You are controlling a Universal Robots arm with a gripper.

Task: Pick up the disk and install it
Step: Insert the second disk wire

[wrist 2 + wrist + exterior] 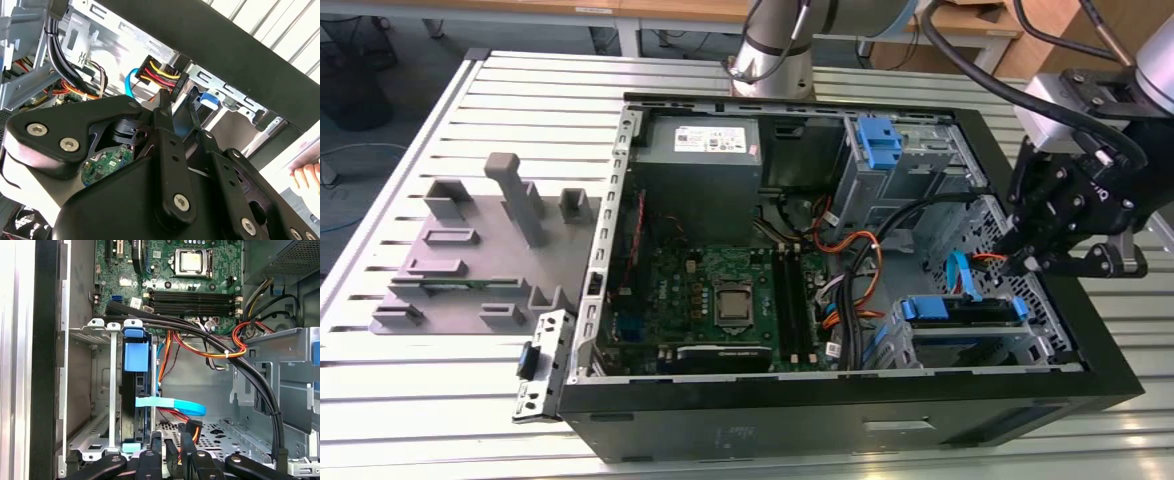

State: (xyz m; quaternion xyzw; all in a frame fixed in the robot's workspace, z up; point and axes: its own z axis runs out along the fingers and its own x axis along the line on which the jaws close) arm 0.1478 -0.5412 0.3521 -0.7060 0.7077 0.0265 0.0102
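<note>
Already the disk (136, 390) sits edge-on in the drive cage (100, 335) at the corner of the computer case (854, 420) nearest the exterior view's right, its blue carrier tab (963, 309) showing at the mouth of the bay, so the drive looks to be seated or nearly so. In the first wrist view its long axis runs straight away from the gripper (172, 442), toward the motherboard (190, 270), and the drive lies just ahead of the fingertips and a little to one side of them. The black fingers (156, 440) stand narrow, close together with only a slim gap, and nothing is clamped between them. From the exterior view the gripper (1047, 262) hangs over the case's right wall, just above the bay, beside the light blue data cable (170, 404) and the orange and black wire bundle (210, 347) that cross behind the drive.
</note>
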